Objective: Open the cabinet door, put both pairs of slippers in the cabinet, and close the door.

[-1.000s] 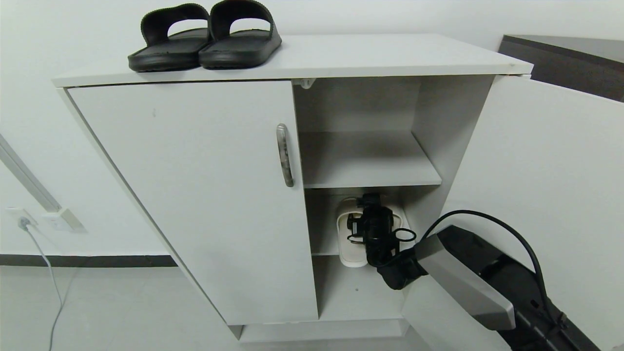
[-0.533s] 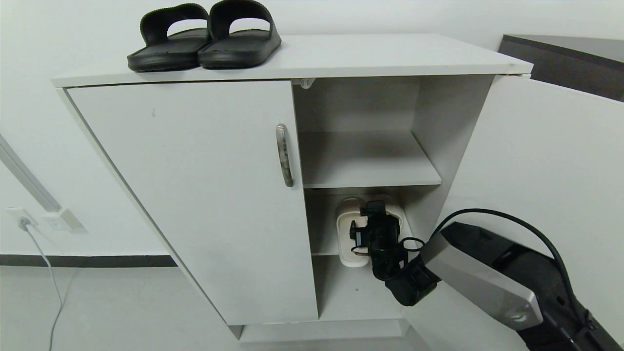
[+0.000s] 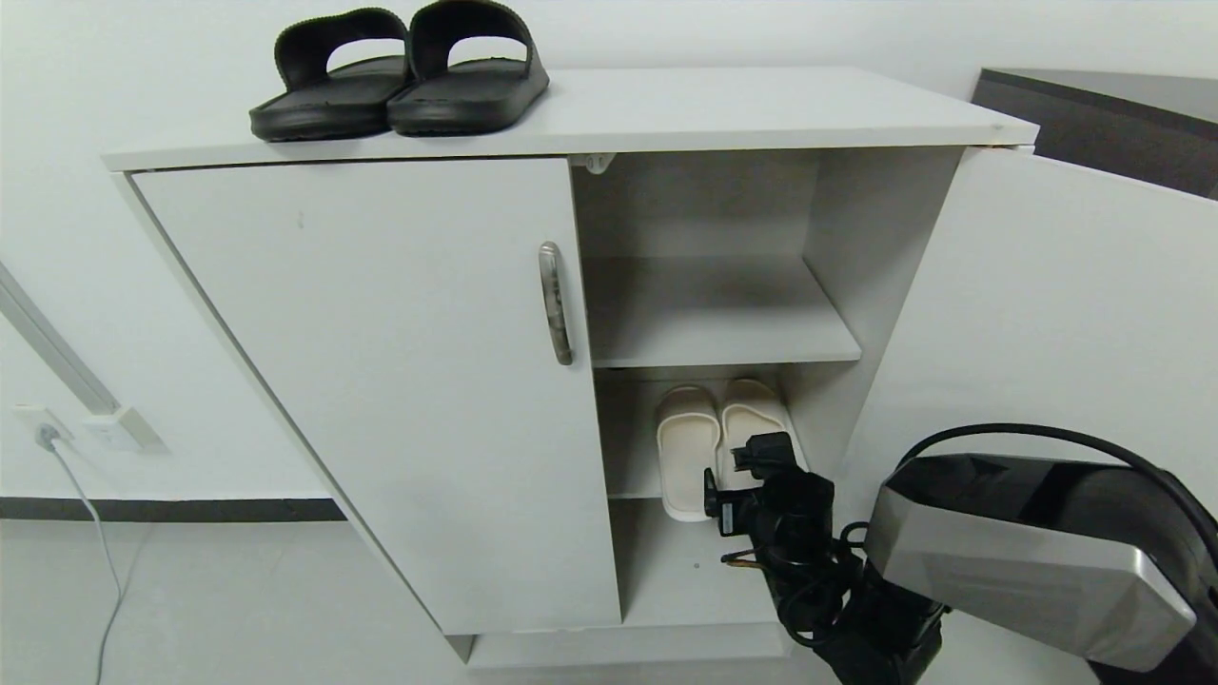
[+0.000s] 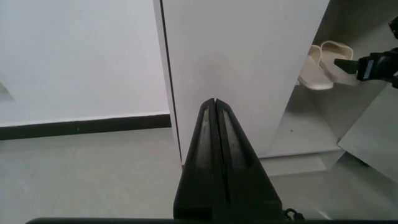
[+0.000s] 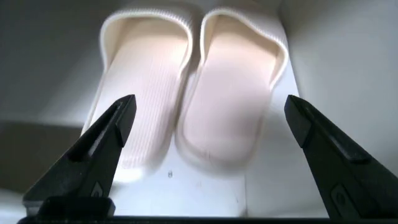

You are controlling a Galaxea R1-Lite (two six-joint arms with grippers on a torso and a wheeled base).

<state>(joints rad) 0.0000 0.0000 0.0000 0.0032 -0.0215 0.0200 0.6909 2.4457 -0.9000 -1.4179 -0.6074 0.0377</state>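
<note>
A pair of black slippers (image 3: 400,71) rests on the cabinet's top (image 3: 723,105) at its left end. The right door (image 3: 1056,314) stands swung open; the left door (image 3: 381,381) is closed. A pair of cream slippers (image 3: 714,440) (image 5: 193,106) (image 4: 323,59) lies side by side on the middle shelf. My right gripper (image 3: 737,480) (image 5: 208,143) hangs just in front of that shelf, open and holding nothing, with the cream slippers beyond its fingertips. My left gripper (image 4: 214,102) is shut and empty, low before the closed left door.
The upper shelf (image 3: 714,319) and the bottom compartment floor (image 3: 685,571) are bare. A metal handle (image 3: 555,303) sits on the left door's edge. A wall socket with a cable (image 3: 43,436) is at the lower left. Grey floor (image 4: 81,180) spreads before the cabinet.
My right gripper has drawn back out of the cabinet, leaving the cream slippers uncovered on the middle shelf. The black slippers have not moved.
</note>
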